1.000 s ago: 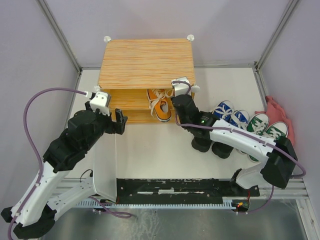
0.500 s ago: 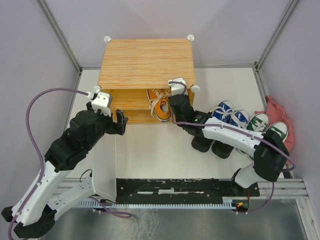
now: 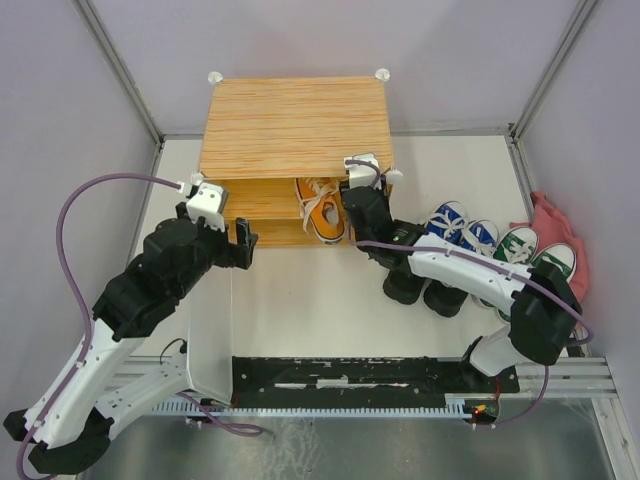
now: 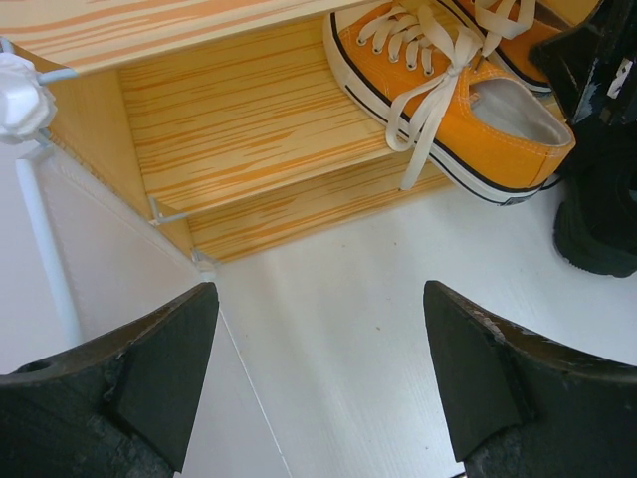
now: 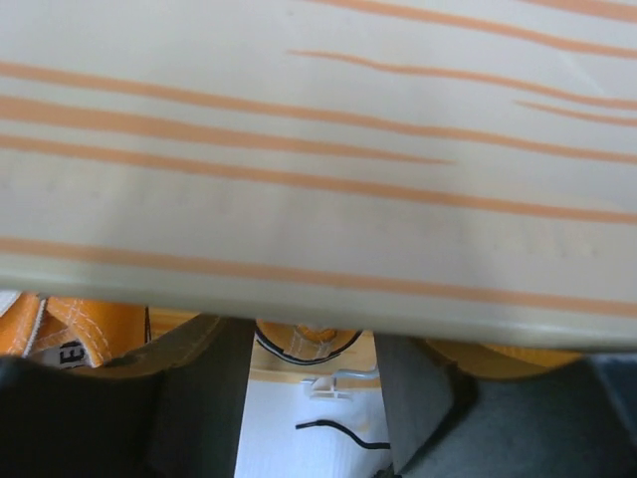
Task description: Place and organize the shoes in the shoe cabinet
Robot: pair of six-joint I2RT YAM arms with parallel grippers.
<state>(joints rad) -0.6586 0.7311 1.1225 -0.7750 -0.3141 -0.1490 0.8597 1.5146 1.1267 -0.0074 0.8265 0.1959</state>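
The shoe cabinet (image 3: 290, 125) has a wood-grain top and stands at the back. An orange pair of shoes (image 3: 322, 206) rests on its inner shelf (image 4: 249, 139), heels outward. Both orange shoes show in the left wrist view and an orange heel (image 5: 304, 344) in the right wrist view. My right gripper (image 3: 348, 198) reaches under the top's right front edge beside that pair. Its jaws (image 5: 309, 354) are apart and empty. My left gripper (image 3: 240, 240) hovers open (image 4: 318, 344) over the white floor before the cabinet's left side. Black boots (image 3: 425, 290), blue sneakers (image 3: 460, 225) and green sneakers (image 3: 530, 250) stand right of the cabinet.
The cabinet's white translucent door (image 3: 210, 340) is swung out toward me on the left, just under my left arm. A pink cloth (image 3: 555, 215) lies at the far right by the wall. A white corner knob (image 4: 20, 95) sits at the cabinet's left front post.
My right gripper has shifted slightly along the cabinet's right front corner beside the orange pair, and the pair sits a touch further right. The left arm has barely moved.
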